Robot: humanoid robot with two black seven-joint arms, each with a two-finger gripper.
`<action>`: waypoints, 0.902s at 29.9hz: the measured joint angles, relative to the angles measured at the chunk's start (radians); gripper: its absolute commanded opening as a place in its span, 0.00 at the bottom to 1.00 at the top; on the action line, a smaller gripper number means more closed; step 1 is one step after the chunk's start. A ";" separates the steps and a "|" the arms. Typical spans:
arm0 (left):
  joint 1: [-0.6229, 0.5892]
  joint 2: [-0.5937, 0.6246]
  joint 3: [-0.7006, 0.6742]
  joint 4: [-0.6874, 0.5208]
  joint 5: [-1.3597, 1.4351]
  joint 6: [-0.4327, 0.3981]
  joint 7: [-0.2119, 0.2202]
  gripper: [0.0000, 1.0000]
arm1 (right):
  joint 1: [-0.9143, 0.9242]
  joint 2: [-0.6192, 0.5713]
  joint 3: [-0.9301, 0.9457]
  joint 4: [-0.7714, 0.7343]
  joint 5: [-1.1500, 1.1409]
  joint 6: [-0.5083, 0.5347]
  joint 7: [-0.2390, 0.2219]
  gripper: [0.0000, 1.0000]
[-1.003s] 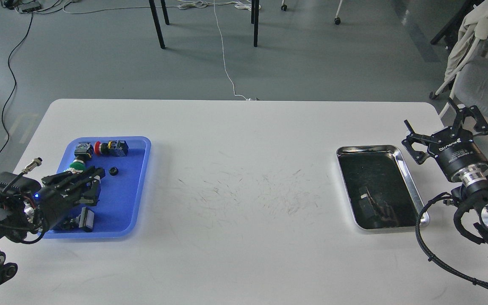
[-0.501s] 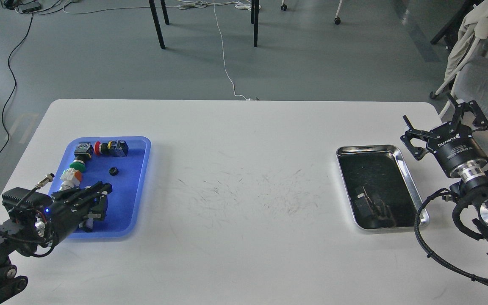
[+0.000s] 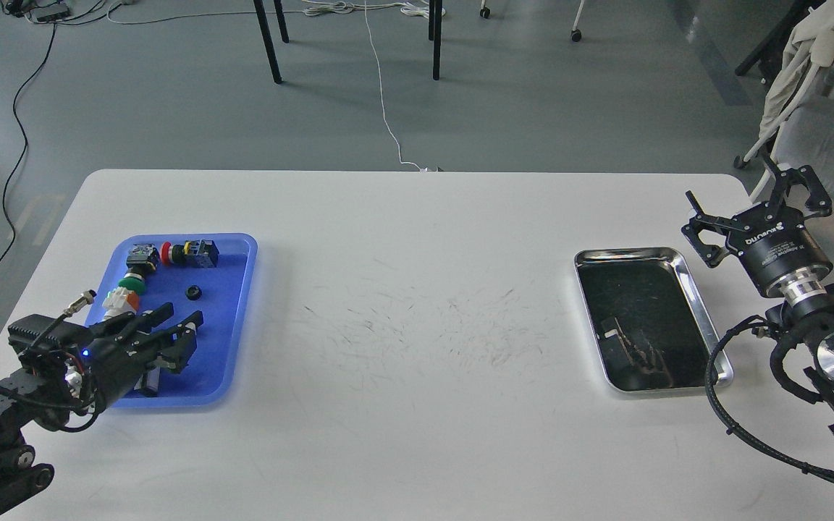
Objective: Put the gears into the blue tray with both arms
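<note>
One gear [image 3: 194, 292] is seen lying in the blue tray [image 3: 239, 318], on bare floor betw. the button switches [image 3: 171, 252] and the left gripper [image 3: 174, 334]; a 2nd gear can't be made out anywhere in view. The left gripper hangs low over the tray's near half w/ jaws spread and nothing betw. them. The right gripper [image 3: 750, 206] is held off the table's right edge, just beyond the steel tray [image 3: 706, 325], jaws spread wide, empty as far as can be told. The steel tray seems to hold only dark reflections. Judged: placement looks done or nearly so; the step in hand is prob. clearing the arms. The left gripper should be lifted straight up before being pulled back, so the rim isn't clipped and the gear isn't nudged.
</note>
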 measured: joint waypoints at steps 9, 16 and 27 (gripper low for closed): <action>-0.141 -0.038 -0.162 0.001 -0.430 -0.011 0.008 0.98 | 0.089 -0.008 -0.067 0.002 -0.001 0.000 -0.002 0.98; -0.326 -0.199 -0.178 0.081 -1.133 -0.060 0.047 0.98 | 0.162 0.001 -0.089 -0.002 -0.001 0.000 -0.005 0.98; -0.501 -0.489 -0.251 0.685 -1.539 -0.660 0.044 0.98 | 0.169 -0.022 -0.123 0.032 0.012 -0.045 -0.028 0.99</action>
